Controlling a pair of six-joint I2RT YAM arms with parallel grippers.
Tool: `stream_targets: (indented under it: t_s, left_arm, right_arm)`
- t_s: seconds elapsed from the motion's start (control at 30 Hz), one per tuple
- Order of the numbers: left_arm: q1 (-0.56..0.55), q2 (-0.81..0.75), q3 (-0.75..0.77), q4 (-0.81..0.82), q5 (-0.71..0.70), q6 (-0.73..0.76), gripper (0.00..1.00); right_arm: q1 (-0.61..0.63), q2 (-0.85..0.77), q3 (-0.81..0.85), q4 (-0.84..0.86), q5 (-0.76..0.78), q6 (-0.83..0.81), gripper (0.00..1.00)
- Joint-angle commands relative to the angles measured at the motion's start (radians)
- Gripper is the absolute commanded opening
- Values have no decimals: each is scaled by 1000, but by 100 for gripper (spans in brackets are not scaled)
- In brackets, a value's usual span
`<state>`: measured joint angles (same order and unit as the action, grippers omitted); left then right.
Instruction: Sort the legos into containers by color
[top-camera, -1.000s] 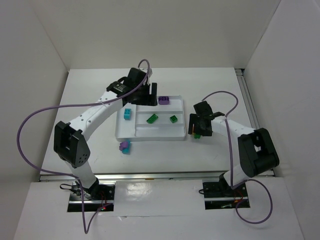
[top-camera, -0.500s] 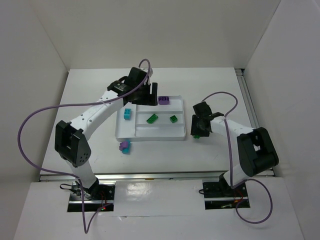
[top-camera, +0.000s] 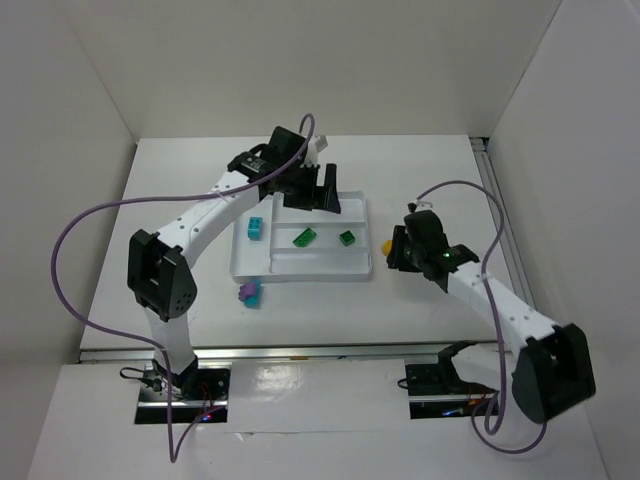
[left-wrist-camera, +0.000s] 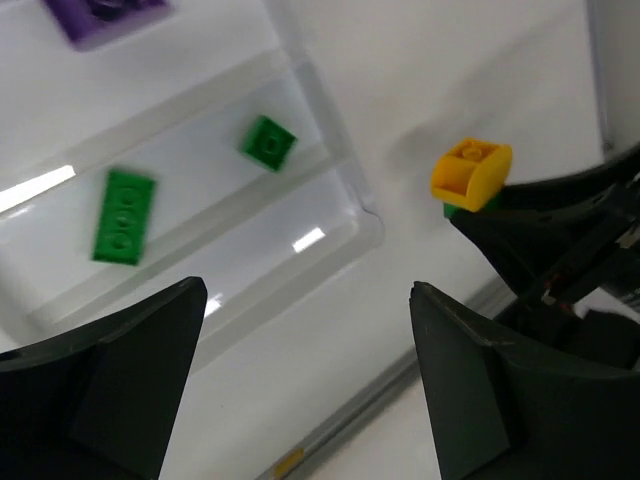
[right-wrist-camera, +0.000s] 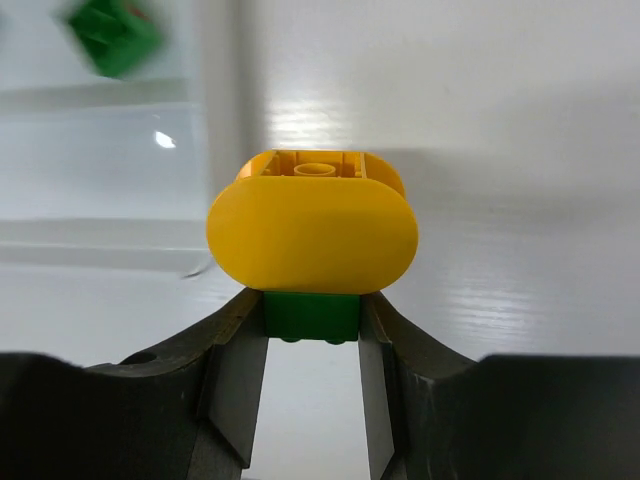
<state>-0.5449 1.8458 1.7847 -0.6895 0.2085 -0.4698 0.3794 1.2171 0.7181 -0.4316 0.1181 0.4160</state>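
Observation:
The white tray holds a teal brick at its left and two green bricks in a middle strip. A purple brick lies in the far strip, hidden under my left arm in the top view. My left gripper hovers open and empty above the tray's far right corner. Just right of the tray, my right gripper is shut on a green brick with a rounded orange-yellow brick stuck on top of it. The stack is held off the table.
A purple brick joined to a teal one lies on the table in front of the tray's left corner. A metal rail runs along the table's right edge. White walls enclose the back and both sides.
My right gripper has shut on the green-and-yellow stack and raised it beside the tray, its arm swinging out to the right. My left gripper has opened wider and shifted right.

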Motion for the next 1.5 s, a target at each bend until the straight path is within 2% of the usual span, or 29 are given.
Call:
stream_targets:
  t_s: [0.0, 0.03, 0.17, 0.33, 0.43, 0.6, 0.77, 0.93, 1.0, 1.33, 1.43, 1.47]
  left_arm:
    - [-4, 21, 16, 8, 285, 26, 95]
    - [-4, 21, 7, 27, 378, 26, 95]
    - [-39, 21, -57, 152, 520, -18, 98]
    - [-84, 64, -68, 264, 565, -59, 99]
    - [-84, 122, -38, 274, 618, -70, 99]
    - [-130, 188, 27, 229, 508, -21, 99]
    - [-139, 214, 36, 255, 493, -44, 99]
    - [-139, 243, 36, 289, 542, -69, 99]
    - [-139, 253, 45, 298, 552, -78, 93]
    - [-139, 271, 25, 360, 638, -118, 79]
    - [-139, 271, 16, 380, 663, -127, 69]
    - [-139, 271, 16, 380, 663, -127, 63]
  right_arm:
    - [16, -154, 4, 5, -35, -17, 21]
    - [16, -198, 18, -4, -58, -32, 21]
    - [26, -247, 55, -35, -138, -66, 21]
    - [26, -248, 76, -35, -179, -86, 21]
    - [26, -257, 76, -22, -215, -86, 21]
    - [26, -246, 99, -22, -227, -95, 21]
    - [26, -255, 99, -22, -254, -95, 21]
    - [26, -246, 99, -22, -255, -95, 21]
    - [26, -246, 99, -22, -255, -95, 21]
    - [26, -246, 99, -13, -255, -95, 21]
    - [26, -246, 99, -13, -244, -95, 21]
    - [26, -246, 99, -13, -244, -105, 21]
